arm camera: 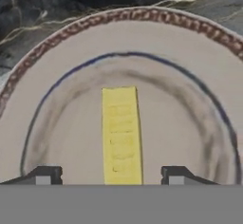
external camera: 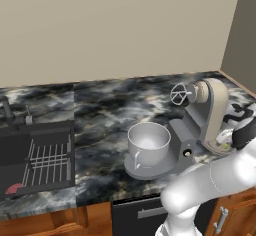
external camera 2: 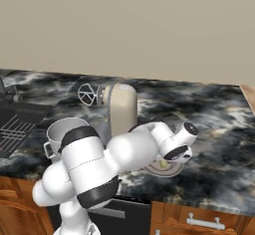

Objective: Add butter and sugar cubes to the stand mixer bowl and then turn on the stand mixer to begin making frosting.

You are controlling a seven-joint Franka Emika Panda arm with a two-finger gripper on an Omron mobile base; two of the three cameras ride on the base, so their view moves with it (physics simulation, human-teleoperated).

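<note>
The gripper [arm camera: 109, 176] hangs low over the plate [arm camera: 190, 66], its 2 fingertips [arm camera: 43, 175] spread either side of the butter [arm camera: 121, 135], seemingly not yet touching it.

The arm [external camera 2: 94, 164] is glossy white, built of rounded segments with dark bands at its joints. Its pincer [arm camera: 110, 175] ends in two small dark fingertips [arm camera: 45, 174].

Even, soft light, no glare, faint shadow under the bowl [external camera: 148, 142], hand view close and slightly blurred, plate [arm camera: 57, 123] edges fuzzy
</note>
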